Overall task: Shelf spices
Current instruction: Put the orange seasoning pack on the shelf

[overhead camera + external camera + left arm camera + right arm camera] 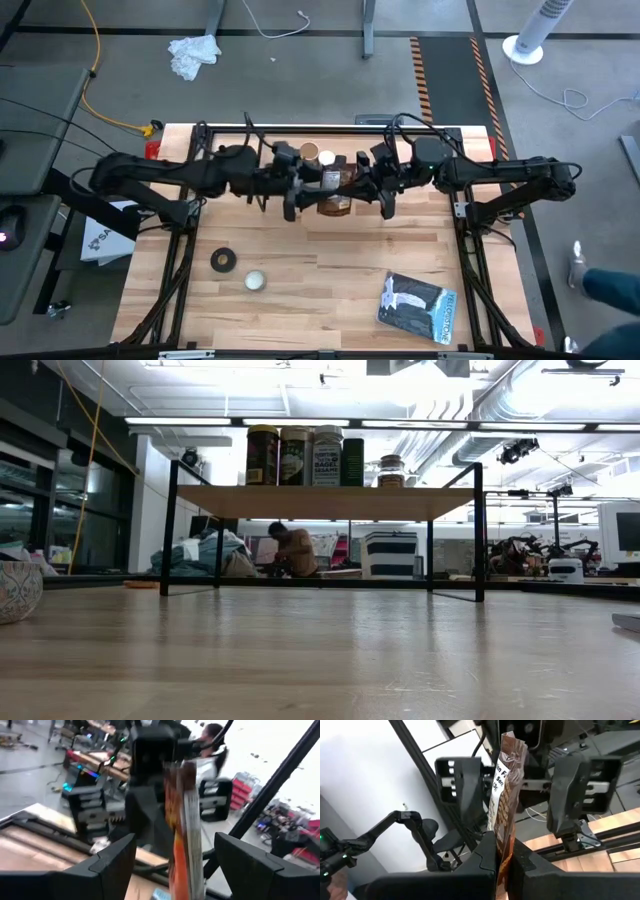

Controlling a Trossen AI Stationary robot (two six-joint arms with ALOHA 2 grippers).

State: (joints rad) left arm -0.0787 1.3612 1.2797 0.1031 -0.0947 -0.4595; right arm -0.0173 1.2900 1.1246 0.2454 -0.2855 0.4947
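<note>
The flat brown packet (507, 780) is held up between my two grippers, above the shelf (330, 501) at the table's far side. My right gripper (504, 847) is shut on it. My left gripper (175, 840) faces it from the table's left, open, one finger on each side of the packet (184, 820) without touching. On the shelf's plank stand a yellow-lidded jar (262, 455), a tan-lidded jar (294, 455), a white-capped bottle (327, 455), a dark bottle (352, 461) and a tiny jar (391, 470). In the high view the packet (336, 200) lies between the grippers (298, 190) (374, 188). My right gripper pinches the packet's end nearest to it (502, 862) between its two fingers, coming level from the table's right. The packet stands on edge and reaches out past the fingertips toward my left gripper. It hangs clear of the shelf's plank.
A black tape roll (224, 260) and a small round tin (256, 281) lie on the table's near left. A dark flat bag (415, 305) lies near right. A patterned bowl (15, 590) sits at the left edge of the low view. A person (292, 550) sits beyond the table.
</note>
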